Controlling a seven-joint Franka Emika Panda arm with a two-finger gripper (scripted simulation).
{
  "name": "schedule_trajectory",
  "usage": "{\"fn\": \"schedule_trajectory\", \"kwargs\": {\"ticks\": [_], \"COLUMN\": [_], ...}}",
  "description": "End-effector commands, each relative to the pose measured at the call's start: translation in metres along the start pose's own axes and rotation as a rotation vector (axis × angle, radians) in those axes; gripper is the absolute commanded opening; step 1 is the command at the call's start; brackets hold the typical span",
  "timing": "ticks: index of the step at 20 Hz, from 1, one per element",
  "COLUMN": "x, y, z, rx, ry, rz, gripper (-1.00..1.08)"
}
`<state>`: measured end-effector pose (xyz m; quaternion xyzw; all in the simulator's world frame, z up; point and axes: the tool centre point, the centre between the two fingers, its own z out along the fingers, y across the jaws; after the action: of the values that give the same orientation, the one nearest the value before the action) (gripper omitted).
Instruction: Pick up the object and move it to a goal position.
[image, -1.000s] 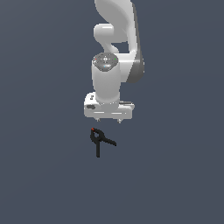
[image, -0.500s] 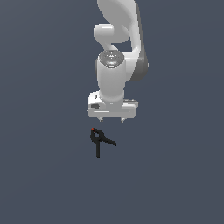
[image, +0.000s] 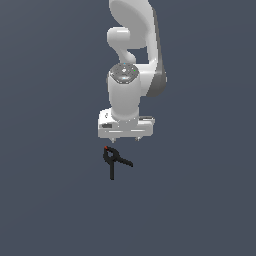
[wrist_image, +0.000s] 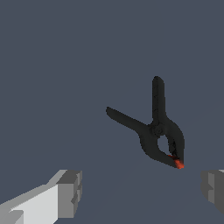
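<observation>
The object is a small black spring clamp (image: 114, 161) with two thin handles splayed in a V and a tiny red tip on its jaw. It lies flat on the dark grey floor (image: 50, 200). It also shows in the wrist view (wrist_image: 155, 129), red tip toward the fingers. My gripper (image: 127, 138) hangs open above the clamp and a little behind it, and holds nothing. In the wrist view my gripper (wrist_image: 142, 192) shows two grey fingertips (wrist_image: 70, 192) set wide apart, with the clamp just beyond the gap.
The white arm (image: 132, 65) rises behind the gripper in the exterior view. Plain dark grey floor lies all around the clamp.
The gripper has shifted slightly toward the exterior view's right and stayed at about the same height. The clamp has not moved.
</observation>
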<state>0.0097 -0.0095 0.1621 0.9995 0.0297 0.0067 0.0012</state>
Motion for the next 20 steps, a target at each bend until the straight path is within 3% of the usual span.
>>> {"fn": "schedule_trajectory", "kwargs": {"ticks": [1, 20], "x": [0.002, 0.014], "y": [0.004, 0.048], "z": [0.006, 0.073], "rx": [-0.001, 0.002], "ry": [-0.001, -0.011], "rz": [-0.036, -0.444], "gripper": [1.0, 1.0]}}
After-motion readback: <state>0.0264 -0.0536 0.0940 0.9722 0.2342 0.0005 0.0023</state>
